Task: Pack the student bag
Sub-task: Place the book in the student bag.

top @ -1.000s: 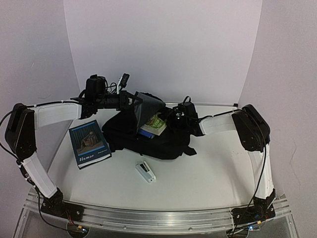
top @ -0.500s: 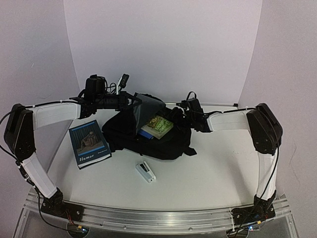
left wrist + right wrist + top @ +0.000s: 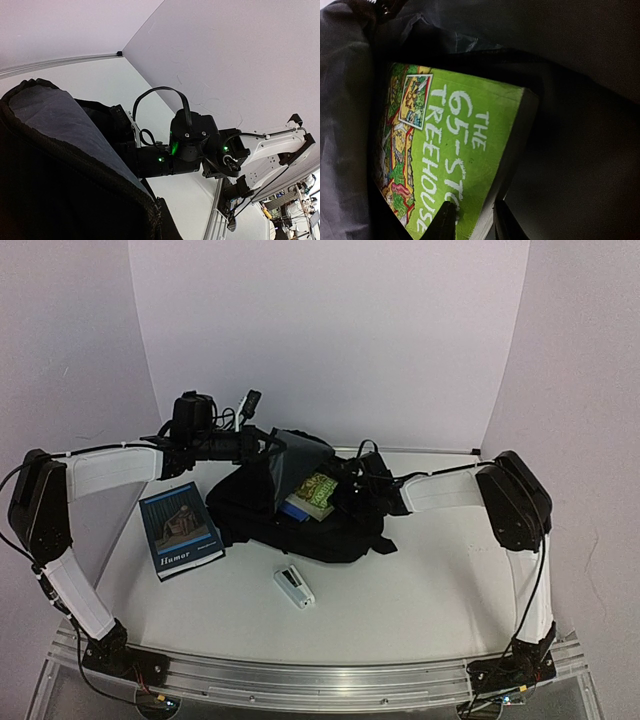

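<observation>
The student bag (image 3: pixel 300 520), a soft black backpack, lies at the table's middle with its top flap (image 3: pixel 295 455) raised. My left gripper (image 3: pixel 268 446) is shut on the flap and holds it up. In the left wrist view the bag's fabric (image 3: pixel 60 140) fills the left part of the frame and hides my fingers. My right gripper (image 3: pixel 346 486) is at the bag's mouth, closing on the edge of a green book (image 3: pixel 317 490). In the right wrist view the fingertips (image 3: pixel 445 222) are over the edge of the green book (image 3: pixel 455 160) inside the dark opening. A blue book (image 3: pixel 297 508) lies under it.
A dark blue book titled "Humor" (image 3: pixel 180 530) lies on the table to the left of the bag. A small white device (image 3: pixel 293 587) lies in front of the bag. The right arm (image 3: pixel 190 145) shows in the left wrist view, beyond the flap.
The right gripper pulled back to the right half a second ago, then came back left into the bag's mouth, and the green book sits deeper. The left arm has held still.
</observation>
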You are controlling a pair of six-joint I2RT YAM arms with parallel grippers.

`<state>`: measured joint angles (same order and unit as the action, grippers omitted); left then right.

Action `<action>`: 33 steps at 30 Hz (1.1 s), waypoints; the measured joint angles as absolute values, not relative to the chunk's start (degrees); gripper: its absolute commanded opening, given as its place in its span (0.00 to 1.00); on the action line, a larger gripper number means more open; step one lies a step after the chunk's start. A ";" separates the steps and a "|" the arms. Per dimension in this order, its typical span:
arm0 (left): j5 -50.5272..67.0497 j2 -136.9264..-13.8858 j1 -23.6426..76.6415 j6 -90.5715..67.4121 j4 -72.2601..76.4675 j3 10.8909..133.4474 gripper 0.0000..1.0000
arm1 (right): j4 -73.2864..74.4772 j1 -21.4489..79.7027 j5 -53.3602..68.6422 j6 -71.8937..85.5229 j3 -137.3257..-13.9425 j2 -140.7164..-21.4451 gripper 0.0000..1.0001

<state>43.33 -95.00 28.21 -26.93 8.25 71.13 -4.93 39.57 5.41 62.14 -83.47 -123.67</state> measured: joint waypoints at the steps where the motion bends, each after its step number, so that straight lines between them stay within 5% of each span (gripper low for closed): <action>1: 43.33 -95.00 28.21 -26.93 8.06 71.13 0.00 | -5.27 39.55 5.72 62.13 -84.03 -124.15 0.23; 12: 42.78 -95.00 28.20 -26.85 6.20 71.13 0.00 | -8.90 39.09 8.84 60.05 -93.71 -130.99 0.21; 19: 40.43 -94.83 27.16 -27.03 4.09 71.06 0.03 | -10.47 39.17 9.67 58.31 -93.99 -131.81 0.37; 22: 36.30 -94.14 25.56 -27.27 1.04 70.27 0.21 | -11.08 39.31 9.21 56.80 -91.06 -129.38 0.48; 24: 32.26 -93.62 24.43 -27.69 -1.85 69.16 0.51 | -10.96 39.35 8.83 55.64 -87.86 -125.99 0.55; 27: 26.98 -92.98 22.48 -29.14 -6.33 66.86 0.77 | -10.79 39.49 8.37 53.99 -82.98 -118.86 0.65; 33: 18.25 -87.35 16.42 -32.14 -15.73 58.07 0.98 | -11.14 39.53 8.16 50.86 -76.10 -102.18 0.78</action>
